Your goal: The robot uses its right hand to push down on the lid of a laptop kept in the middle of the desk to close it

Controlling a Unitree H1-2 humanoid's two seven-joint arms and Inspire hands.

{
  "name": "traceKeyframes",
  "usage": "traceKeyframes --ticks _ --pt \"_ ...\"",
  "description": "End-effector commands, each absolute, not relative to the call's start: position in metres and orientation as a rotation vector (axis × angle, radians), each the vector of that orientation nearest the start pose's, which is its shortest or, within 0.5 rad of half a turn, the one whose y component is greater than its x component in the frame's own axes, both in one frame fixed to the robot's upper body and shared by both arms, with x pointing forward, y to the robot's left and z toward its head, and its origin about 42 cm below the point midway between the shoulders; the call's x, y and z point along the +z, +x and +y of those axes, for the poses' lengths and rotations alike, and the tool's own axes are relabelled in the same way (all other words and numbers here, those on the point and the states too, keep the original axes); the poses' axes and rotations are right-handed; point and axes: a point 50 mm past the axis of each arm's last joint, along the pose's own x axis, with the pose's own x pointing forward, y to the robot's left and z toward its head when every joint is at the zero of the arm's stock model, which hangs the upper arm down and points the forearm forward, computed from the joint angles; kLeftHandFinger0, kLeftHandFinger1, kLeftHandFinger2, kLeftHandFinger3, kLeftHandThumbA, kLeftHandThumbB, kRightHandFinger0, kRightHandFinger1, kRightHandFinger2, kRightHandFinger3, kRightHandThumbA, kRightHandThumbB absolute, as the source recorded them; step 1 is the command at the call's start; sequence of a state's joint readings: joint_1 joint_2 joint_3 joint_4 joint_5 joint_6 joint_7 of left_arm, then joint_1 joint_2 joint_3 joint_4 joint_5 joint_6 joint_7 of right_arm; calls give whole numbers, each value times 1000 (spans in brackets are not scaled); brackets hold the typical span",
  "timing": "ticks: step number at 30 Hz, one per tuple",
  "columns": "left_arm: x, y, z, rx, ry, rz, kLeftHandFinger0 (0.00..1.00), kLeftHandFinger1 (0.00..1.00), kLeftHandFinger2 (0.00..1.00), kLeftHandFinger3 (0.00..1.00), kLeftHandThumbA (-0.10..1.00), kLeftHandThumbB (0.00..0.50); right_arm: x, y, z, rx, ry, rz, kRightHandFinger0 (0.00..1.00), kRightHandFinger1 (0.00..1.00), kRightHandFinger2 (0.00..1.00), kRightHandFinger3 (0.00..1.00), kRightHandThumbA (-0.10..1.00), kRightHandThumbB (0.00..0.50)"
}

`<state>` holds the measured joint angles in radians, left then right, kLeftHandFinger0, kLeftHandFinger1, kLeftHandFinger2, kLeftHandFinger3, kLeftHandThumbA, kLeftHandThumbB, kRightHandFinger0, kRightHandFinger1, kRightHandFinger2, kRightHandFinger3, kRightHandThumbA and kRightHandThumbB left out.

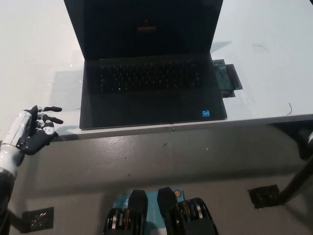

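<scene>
Open laptop mid-tabletop, lid upright.
We see our left robot hand spread and empty at the tabletop's near edge, left of the laptop; the right robot hand is out of view.

place: office or lab | evidence: white desk, open laptop, bare concrete floor

Pictured at lower left: white left robot hand, built of pale shell segments along the back and fingers, with dark grey palm padding and black fingertips. White, rounded wrist casing below, glossy and smooth, giving way to a darker grey forearm section at the frame edge. Black joints visible between the white finger segments. No markings or cables discernible.
</scene>
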<state>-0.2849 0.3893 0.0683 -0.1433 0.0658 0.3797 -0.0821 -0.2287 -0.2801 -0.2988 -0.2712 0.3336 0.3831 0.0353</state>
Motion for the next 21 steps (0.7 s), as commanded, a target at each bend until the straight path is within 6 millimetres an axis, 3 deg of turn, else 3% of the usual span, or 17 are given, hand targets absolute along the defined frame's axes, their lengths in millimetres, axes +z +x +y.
traceKeyframes --ticks 1,5,7,8,10,11,13,15,17,19,20,21 --pt "245 362 328 47 470 -84 272 375 509 627 -85 14 321 350 -343 -80 -34 -335 911 848 856 984 1000 293" --pt "245 364 328 44 472 -88 248 359 488 614 -67 24 377 377 -330 -33 -69 -450 897 844 832 989 1000 294" --pt "246 365 328 41 480 -92 220 349 484 616 -58 25 388 384 -327 -17 -88 -463 896 845 833 985 1000 317" --pt "246 365 328 40 479 -88 201 325 466 615 -58 24 410 404 -321 1 -144 -479 856 838 864 998 1000 305" --pt "248 366 328 36 479 -91 220 335 472 612 -60 26 422 416 -317 27 -160 -482 834 830 856 993 1000 287" --pt "248 367 328 34 483 -94 242 346 473 614 -63 25 429 423 -313 35 -161 -482 815 792 812 968 1000 310" --pt "249 368 327 33 475 -89 262 354 480 615 -66 25 436 429 -309 54 -182 -497 804 794 816 974 1000 309" --pt "250 368 327 29 472 -92 216 337 471 613 -72 25 457 444 -290 97 -211 -513 875 828 834 987 1000 292" --pt "250 368 326 30 469 -89 217 337 469 609 -73 24 470 455 -276 119 -227 -524 863 817 826 975 1000 292" --pt "250 367 326 31 461 -87 217 336 465 606 -88 24 480 467 -261 137 -236 -526 869 824 821 957 1000 317" --pt "251 367 326 33 462 -83 162 326 465 604 -87 23 482 472 -256 143 -247 -526 900 837 819 961 1000 354" --pt "249 365 325 28 466 -82 182 341 476 611 -90 20 486 479 -248 157 -275 -526 923 849 824 961 1000 351"
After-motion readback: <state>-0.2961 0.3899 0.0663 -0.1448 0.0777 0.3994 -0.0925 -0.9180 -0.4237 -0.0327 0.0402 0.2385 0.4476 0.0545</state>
